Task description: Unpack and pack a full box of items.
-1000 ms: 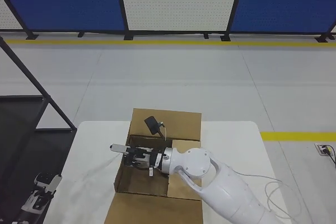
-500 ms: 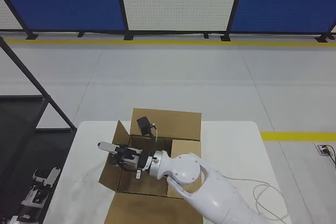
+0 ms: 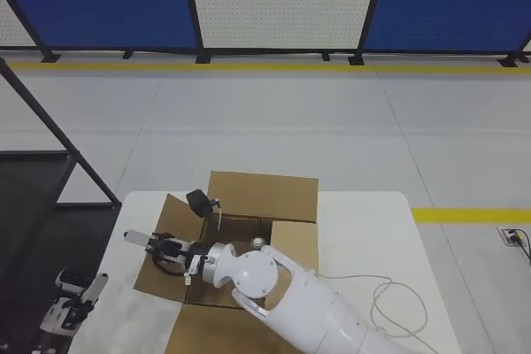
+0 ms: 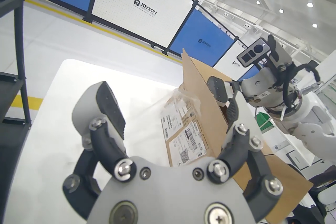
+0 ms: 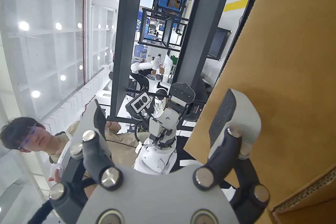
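At the left flap (image 3: 164,281) of the box (image 3: 265,196), our right gripper (image 5: 164,104) has fingers spread, like the left gripper (image 4: 169,93), so the unheld flap may spring shut on us.

You had a plain brown cardboard box (image 3: 265,196) on a white table (image 3: 372,239). Its side carried white labels (image 4: 183,130) printed with black barcodes and fine black text. The left gripper (image 4: 170,107) had pale grey finger shells, black textured pads (image 4: 110,104), black links and a silver-grey plate with bright metal screws. The right gripper (image 5: 161,114) was coloured the same. The right arm (image 3: 292,292) was glossy white. Around you the floor (image 3: 248,124) was pale grey, crossed by a yellow line (image 3: 478,215). Deep blue panels (image 3: 106,22) alternated with white panels (image 3: 279,22) dotted all over with fine holes, and the rack (image 3: 18,230) was black.
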